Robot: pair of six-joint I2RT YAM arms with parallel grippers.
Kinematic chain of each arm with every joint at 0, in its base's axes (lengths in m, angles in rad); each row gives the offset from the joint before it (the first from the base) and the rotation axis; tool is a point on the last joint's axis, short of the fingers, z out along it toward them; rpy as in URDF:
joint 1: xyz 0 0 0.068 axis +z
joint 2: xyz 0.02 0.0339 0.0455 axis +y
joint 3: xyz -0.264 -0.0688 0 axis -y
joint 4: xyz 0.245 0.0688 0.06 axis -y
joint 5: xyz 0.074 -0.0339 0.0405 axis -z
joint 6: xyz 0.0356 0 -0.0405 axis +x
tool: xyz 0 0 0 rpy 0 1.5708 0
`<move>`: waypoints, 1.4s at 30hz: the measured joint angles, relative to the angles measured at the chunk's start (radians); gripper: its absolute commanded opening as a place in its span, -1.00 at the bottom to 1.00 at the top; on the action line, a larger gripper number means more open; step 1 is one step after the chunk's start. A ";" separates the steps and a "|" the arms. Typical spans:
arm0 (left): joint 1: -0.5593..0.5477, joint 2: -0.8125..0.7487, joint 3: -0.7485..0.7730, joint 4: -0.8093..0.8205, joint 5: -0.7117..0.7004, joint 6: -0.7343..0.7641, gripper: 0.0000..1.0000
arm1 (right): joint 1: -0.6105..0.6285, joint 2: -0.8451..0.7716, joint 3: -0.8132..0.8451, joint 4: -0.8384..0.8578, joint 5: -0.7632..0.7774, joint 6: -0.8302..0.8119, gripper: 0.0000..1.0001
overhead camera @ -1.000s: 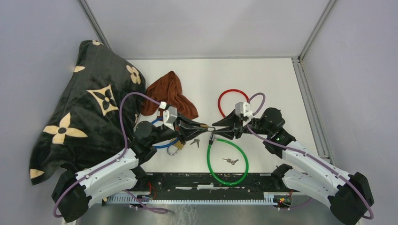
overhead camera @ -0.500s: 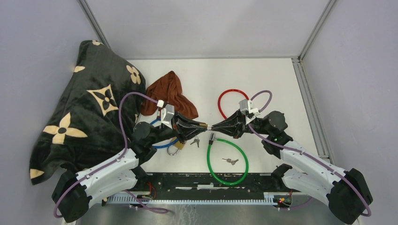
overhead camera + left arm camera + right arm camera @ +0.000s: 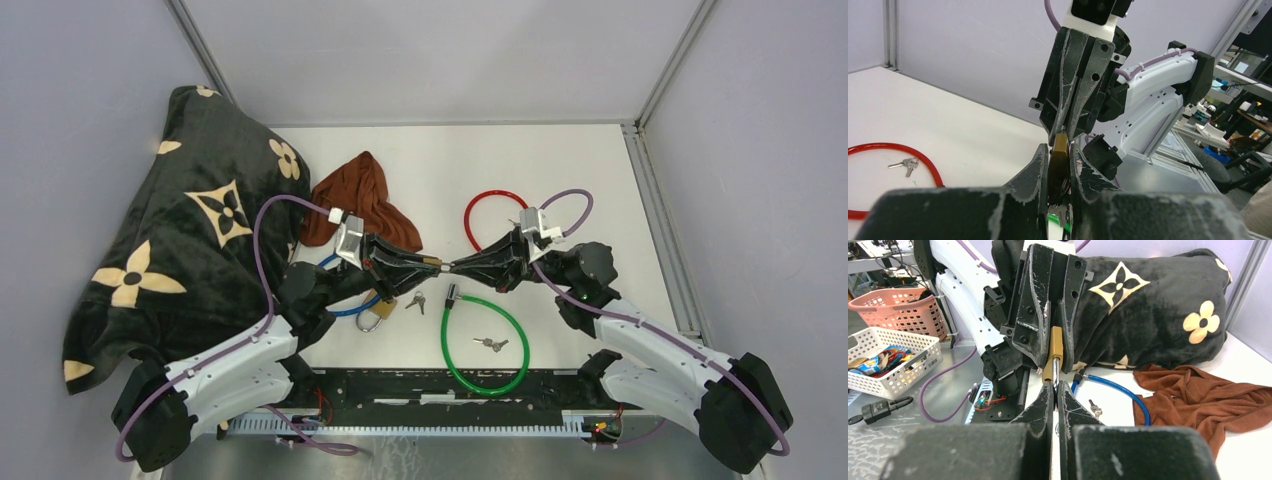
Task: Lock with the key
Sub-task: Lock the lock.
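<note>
Right gripper (image 3: 456, 268) has clamped the slim steel key (image 3: 1054, 379); left gripper (image 3: 436, 267) pinches the boxy brass padlock (image 3: 1055, 351).

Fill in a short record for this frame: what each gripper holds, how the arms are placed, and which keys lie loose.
left gripper: shut on the brass padlock, held above the table
right gripper: shut on the key, a silver stub at the padlock's free end
arms: tips meet nose to nose, mid-table
loose keys: one inside the green cable loop, one beside the second padlock
step: key apparently seated; turn cannot be told
</note>
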 measured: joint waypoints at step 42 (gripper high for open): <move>-0.023 0.021 -0.011 0.218 0.142 0.224 -0.96 | 0.150 -0.125 0.293 -0.763 0.080 -0.555 -1.00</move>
